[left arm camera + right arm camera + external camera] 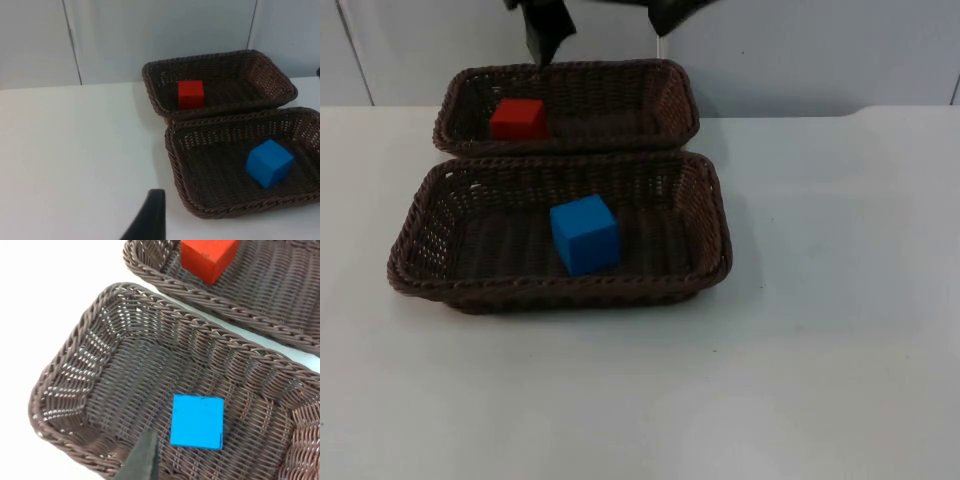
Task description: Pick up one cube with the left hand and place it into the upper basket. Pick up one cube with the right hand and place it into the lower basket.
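1. Cubes lie placed: red cube point(517, 118) in the upper basket point(670, 95), blue cube point(585, 234) in the lower basket point(710, 215).
2. Left gripper point(542, 35) and right gripper point(670, 15) hang above at the wall, apparently finished; finger spread cannot be told.

I can read no text, label, brand or number anywhere (not on the cubes, the baskets, my table or the wall behind)

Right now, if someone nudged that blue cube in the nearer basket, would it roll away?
Probably not: the blue cube has flat faces and sits flat on the lower basket floor, so it should slide or tip. The woven walls around it would likely stop it.
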